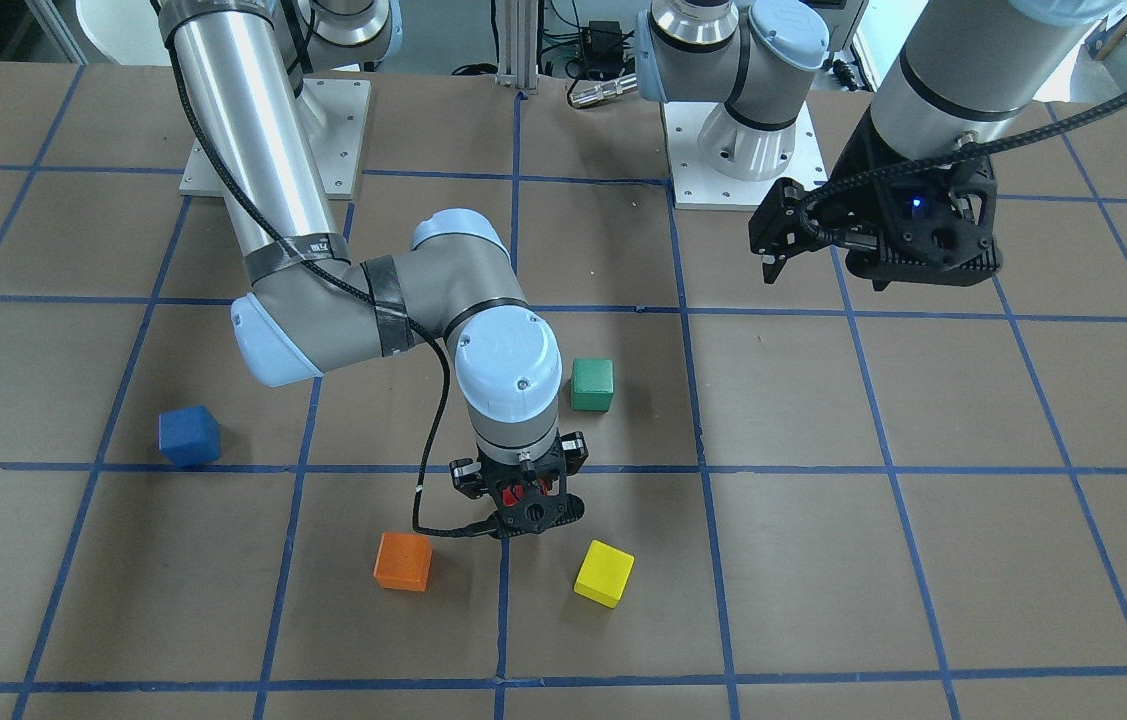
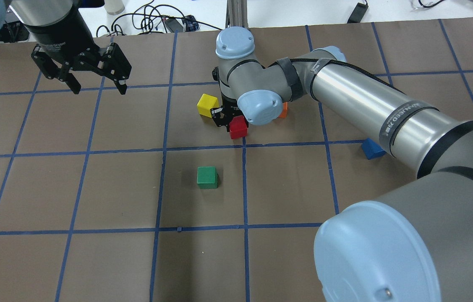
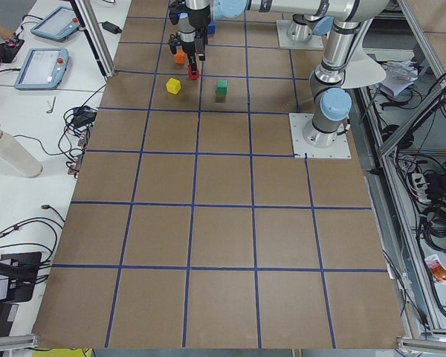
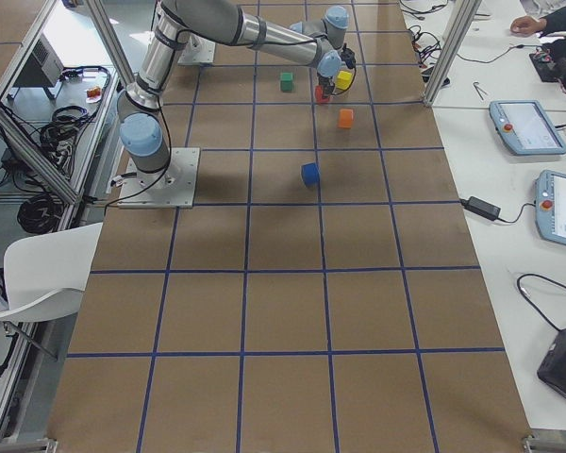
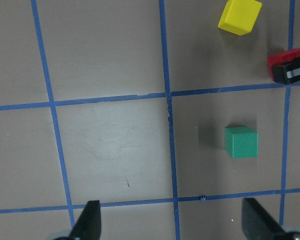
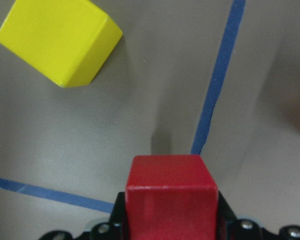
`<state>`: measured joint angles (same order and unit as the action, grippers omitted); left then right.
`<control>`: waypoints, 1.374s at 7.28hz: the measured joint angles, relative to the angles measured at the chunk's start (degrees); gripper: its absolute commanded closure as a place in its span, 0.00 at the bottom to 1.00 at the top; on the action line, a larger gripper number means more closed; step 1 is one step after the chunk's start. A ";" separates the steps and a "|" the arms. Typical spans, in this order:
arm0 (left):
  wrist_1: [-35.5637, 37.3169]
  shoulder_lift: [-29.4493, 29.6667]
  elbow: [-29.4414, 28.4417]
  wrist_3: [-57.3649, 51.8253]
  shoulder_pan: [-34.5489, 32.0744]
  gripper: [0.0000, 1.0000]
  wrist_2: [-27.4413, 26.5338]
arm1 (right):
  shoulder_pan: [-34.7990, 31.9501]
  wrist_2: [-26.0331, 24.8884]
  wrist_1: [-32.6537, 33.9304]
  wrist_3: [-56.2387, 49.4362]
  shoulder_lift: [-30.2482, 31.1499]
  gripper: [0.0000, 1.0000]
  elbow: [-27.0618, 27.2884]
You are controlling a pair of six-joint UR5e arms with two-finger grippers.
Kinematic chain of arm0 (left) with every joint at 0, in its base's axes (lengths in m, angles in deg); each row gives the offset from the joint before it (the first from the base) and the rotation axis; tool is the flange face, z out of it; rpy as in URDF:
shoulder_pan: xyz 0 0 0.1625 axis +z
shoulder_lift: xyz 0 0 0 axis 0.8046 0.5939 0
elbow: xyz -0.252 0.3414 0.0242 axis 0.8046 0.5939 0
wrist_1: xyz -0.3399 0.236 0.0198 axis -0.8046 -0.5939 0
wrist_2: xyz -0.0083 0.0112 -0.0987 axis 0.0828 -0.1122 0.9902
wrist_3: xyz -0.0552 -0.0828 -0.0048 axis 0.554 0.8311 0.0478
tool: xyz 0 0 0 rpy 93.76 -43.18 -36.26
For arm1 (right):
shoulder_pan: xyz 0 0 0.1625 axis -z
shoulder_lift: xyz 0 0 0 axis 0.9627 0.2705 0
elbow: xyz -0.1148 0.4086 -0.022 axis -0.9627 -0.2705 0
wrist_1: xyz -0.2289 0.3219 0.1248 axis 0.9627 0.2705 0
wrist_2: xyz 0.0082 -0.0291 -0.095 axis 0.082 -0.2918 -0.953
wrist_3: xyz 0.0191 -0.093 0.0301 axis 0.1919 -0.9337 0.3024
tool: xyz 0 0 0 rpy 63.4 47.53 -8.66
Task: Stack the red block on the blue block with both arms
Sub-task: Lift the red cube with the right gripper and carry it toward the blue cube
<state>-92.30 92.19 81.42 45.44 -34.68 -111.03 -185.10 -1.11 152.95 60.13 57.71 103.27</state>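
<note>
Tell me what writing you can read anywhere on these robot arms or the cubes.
White print on the tape band around the right arm: too blurred to read.
White print on the collar above the left hand: too small to read.
On the red block: none.

A robotics lab. The left arm and right arm are bolted to metal plates on a table papered brown, gridded in blue tape. Teach pendants lie at 3 o'clock in the exterior right view, beside aluminium framing.
</note>
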 measured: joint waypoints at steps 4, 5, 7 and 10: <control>0.19 0.27 0.02 0.14 0.01 0.00 0.00 | 12.28 -0.01 -16.66 -2.00 12.84 1.00 0.01; 0.49 0.34 0.06 0.16 0.01 0.00 0.00 | 15.87 -0.33 -19.66 -3.77 15.18 1.00 0.30; 1.49 0.62 0.20 0.23 0.01 0.00 0.00 | 21.13 -3.11 -22.88 -10.32 17.64 1.00 0.74; 1.94 0.78 0.19 0.24 -0.03 0.00 0.00 | 28.86 -4.30 -22.44 -26.89 19.27 1.00 5.15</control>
<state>-90.35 92.97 81.61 45.68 -34.70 -111.03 -156.24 -5.41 130.51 33.24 76.98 108.42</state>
